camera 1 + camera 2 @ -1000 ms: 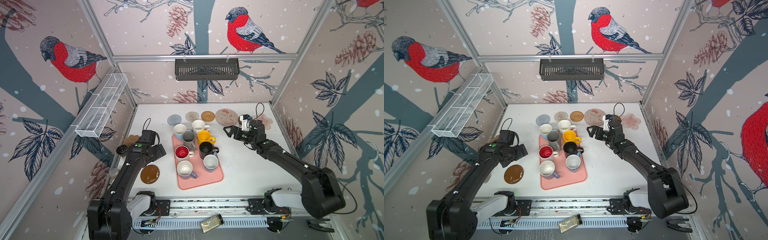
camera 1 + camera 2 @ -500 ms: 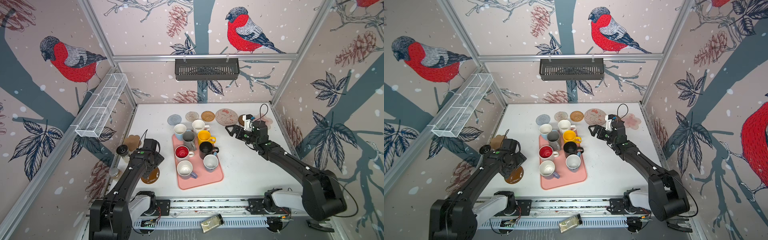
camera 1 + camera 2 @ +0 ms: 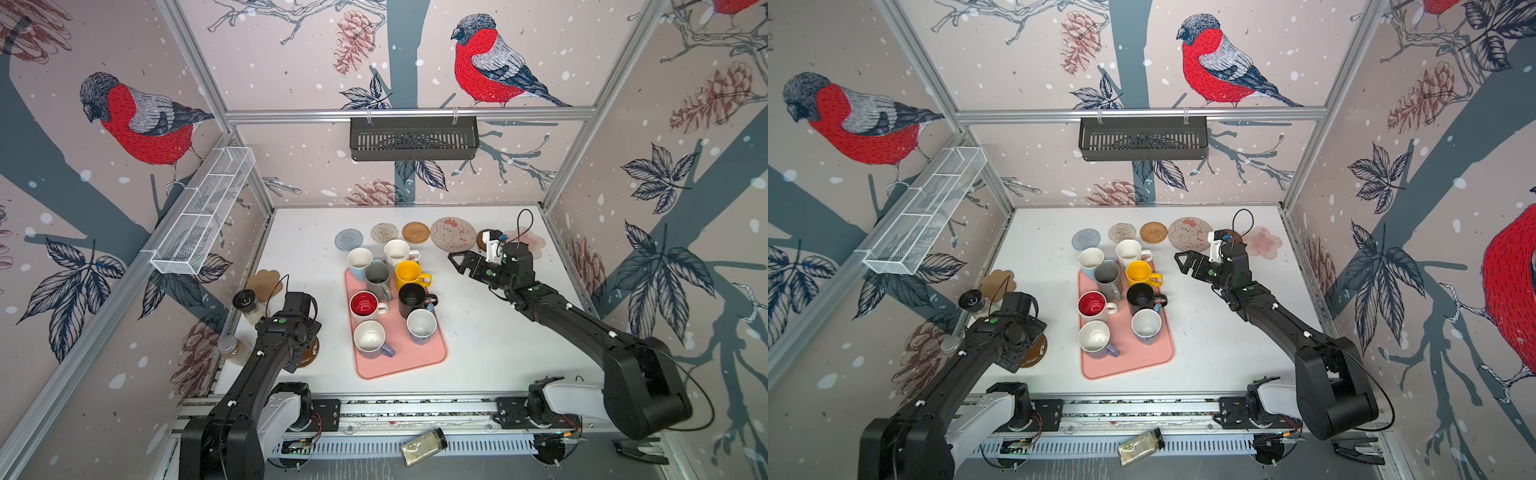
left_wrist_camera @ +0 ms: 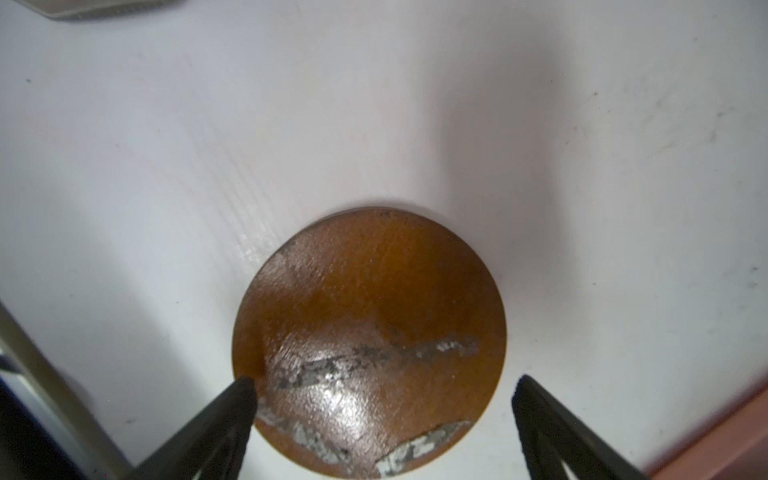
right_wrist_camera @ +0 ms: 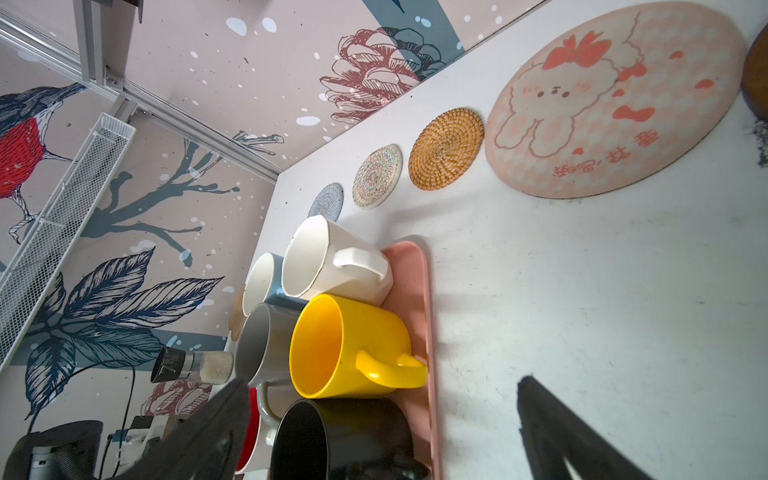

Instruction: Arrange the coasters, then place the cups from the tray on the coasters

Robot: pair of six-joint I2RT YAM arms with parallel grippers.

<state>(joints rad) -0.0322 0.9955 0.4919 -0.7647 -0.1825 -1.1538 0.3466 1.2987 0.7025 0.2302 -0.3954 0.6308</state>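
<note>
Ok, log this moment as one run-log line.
left gripper: open over dark brown disc coaster | right gripper: open, empty, near yellow mug | cups: none on coasters yet

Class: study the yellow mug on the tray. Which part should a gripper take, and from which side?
Its handle, probably, approached from the side of the right gripper. The yellow mug stands upright with the handle pointing at the free long edge of the tray; the grey mug, white mug and black mug crowd its other sides.
</note>
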